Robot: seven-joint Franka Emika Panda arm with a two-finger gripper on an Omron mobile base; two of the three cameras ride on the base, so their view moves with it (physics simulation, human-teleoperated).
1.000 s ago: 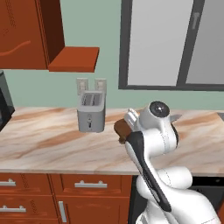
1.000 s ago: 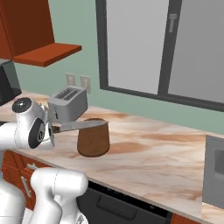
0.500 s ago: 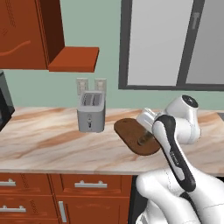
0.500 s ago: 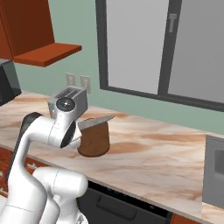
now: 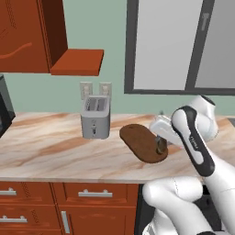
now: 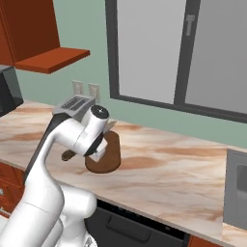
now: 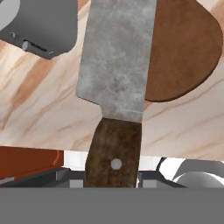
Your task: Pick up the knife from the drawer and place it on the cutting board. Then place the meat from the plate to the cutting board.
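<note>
Knife [image 7: 116, 83] is clamped by its dark handle in the closed fingers [image 5: 160, 146], blade pointing out over the marble surface [image 5: 50, 147]. It hangs above the near edge of the cutting board [image 5: 142, 142], which lies just beside the toaster [image 5: 95, 118].

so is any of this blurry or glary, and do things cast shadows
Hand view: the knife is sharp, its blade showing mottled texture with no glare. Left base view: even flat light, only a faint shadow under the toaster, and the cutting board has crisp edges. Right base view: the window is plain grey, without reflections.
</note>
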